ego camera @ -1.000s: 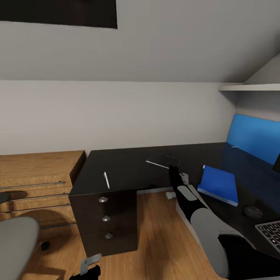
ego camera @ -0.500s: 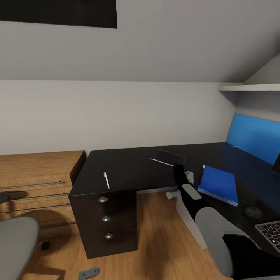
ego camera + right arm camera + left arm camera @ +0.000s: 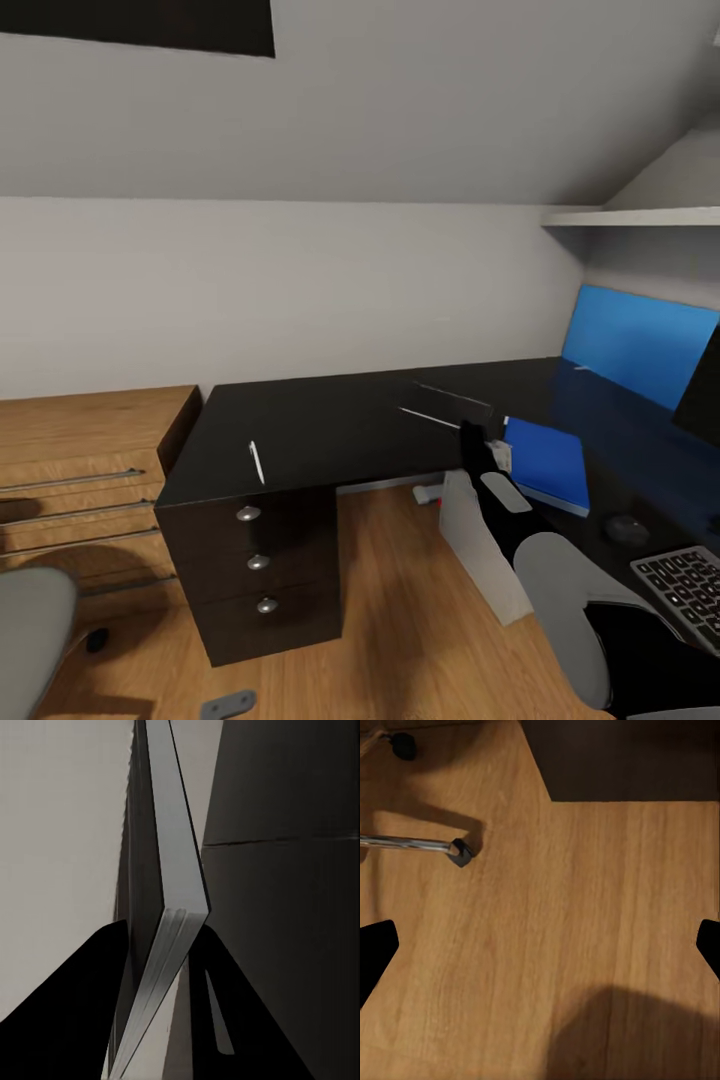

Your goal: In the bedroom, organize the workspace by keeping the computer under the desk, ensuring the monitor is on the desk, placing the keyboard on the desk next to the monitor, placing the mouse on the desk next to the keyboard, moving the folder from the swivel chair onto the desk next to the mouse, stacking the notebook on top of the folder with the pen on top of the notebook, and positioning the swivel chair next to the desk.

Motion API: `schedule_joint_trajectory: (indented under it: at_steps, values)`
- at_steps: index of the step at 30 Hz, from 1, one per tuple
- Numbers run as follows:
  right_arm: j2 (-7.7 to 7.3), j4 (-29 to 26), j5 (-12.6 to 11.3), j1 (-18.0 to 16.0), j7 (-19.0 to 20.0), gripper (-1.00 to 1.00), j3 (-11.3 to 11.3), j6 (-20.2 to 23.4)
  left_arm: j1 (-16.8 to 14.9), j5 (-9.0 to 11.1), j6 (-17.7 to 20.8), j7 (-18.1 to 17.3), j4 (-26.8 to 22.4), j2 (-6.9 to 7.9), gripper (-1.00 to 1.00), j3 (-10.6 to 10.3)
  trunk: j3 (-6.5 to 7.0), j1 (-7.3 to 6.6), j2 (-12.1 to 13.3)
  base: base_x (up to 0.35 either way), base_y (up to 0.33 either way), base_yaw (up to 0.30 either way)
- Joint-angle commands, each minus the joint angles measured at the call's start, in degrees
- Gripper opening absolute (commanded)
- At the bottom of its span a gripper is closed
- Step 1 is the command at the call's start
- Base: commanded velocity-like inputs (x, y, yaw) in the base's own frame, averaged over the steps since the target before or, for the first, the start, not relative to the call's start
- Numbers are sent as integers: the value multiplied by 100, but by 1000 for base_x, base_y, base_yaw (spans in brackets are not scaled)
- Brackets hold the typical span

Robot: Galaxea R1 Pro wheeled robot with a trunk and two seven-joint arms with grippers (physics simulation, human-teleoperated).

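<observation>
Desk (image 3: 330,430), black and L-shaped, carries the blue folder (image 3: 545,462) flat beside the mouse (image 3: 628,528) and keyboard (image 3: 685,590), while the white pen (image 3: 256,461) lies near the drawer end, its long axis running front to back. Right tool (image 3: 487,447) is clamped on the notebook (image 3: 447,408), lifted above the desk just beside the folder, its pale page edges (image 3: 169,967) seen between the fingers. Left tool (image 3: 540,945) hangs over the wood floor (image 3: 585,907) with its fingertips spread wide.

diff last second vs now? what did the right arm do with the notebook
The right gripper, shut on the notebook, has carried it off the desk toward the folder; it now hangs tilted beside the folder's far left corner. The head camera also swung right. The pen, folder, mouse and keyboard kept their places; the left gripper stays open over the floor.
</observation>
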Motion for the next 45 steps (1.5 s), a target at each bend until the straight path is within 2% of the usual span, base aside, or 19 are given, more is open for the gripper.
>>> schedule_joint_trajectory:
  at_steps: [1,11,20,38,45]
  values:
    - [1,7,-58,-6,15,-100,-40,3,-6,44,-1,46,-10,9,100,-49,-14,-1,-3,0,0,-151]
    - [-24,7,-58,-6,-129,-100,-80,7,-6,44,-1,46,-3,9,100,-53,-91,-1,-3,0,0,-151]
    - [-112,7,-58,-6,-144,-100,-111,8,-6,44,-3,46,58,-43,100,-54,-161,-1,-3,0,0,-156]
    - [-149,7,-58,-6,-131,-100,-118,8,-6,44,-10,46,70,-70,100,-54,-294,-1,-3,0,0,-183]
    - [-208,7,-59,-6,-127,-100,-119,8,-6,44,-10,46,70,-69,100,-54,-345,-1,-3,0,0,-185]
